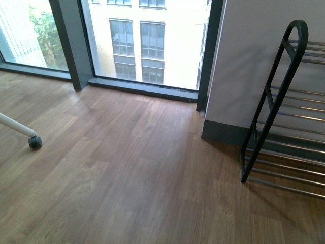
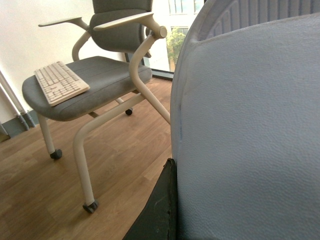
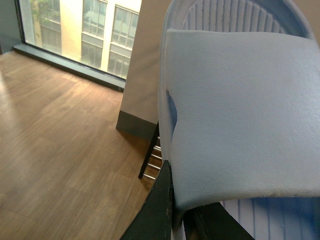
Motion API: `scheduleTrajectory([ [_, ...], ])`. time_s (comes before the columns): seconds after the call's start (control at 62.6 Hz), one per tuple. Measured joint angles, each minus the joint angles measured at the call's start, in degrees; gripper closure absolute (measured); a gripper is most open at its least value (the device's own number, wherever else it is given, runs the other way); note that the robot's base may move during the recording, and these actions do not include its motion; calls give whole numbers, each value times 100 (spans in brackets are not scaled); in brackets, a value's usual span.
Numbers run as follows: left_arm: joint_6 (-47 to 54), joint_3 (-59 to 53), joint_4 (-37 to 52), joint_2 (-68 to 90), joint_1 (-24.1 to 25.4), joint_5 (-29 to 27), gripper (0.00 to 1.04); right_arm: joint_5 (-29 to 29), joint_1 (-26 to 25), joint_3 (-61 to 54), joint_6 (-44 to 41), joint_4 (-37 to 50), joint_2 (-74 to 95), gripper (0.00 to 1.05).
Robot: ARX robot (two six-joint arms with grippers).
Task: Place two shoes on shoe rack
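Each gripper holds one of the two shoes, which here are light blue slide sandals. In the left wrist view my left gripper [image 2: 175, 200] is shut on a sandal [image 2: 250, 130] that fills that side; only one dark finger [image 2: 160, 212] shows. In the right wrist view my right gripper [image 3: 177, 210] is shut on the strap edge of the other sandal [image 3: 240, 110], above the floor. The shoe rack [image 1: 300, 24], black-framed with chrome rods, stands at the right against the wall and is also seen past the right sandal [image 3: 151, 159]. Neither arm appears in the front view.
A grey chair with white legs [image 2: 95, 80] carries a keyboard [image 2: 60, 82]; one of its castors [image 1: 34, 142] shows at the left. Floor-to-ceiling windows [image 1: 147, 46] run along the back. A white wall [image 1: 249, 61] with a dark skirting stands beside the rack.
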Motion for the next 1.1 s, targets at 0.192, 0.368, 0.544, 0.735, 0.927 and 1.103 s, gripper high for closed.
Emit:
scheduleTrajectory([
  [0.192,0,0,0,0,17,-42,103,-55,2,-2,0,0,7,103],
  [0.368,9,-2,0,2,0,72,103,44,-17,0,4,0,-4,103],
  [0.544,9,-2,0,2,0,-4,103,-9,-11,0,4,0,-2,103],
  [0.735,9,-2,0,4,4,-2,103,-26,-9,-2,4,-2,2,103],
  [0.927,7,-2,0,4,4,-28,103,-44,-9,-2,4,-2,0,103],
  [1.103,9,-2,0,2,7,11,103,-7,-7,-2,4,-2,0,103],
])
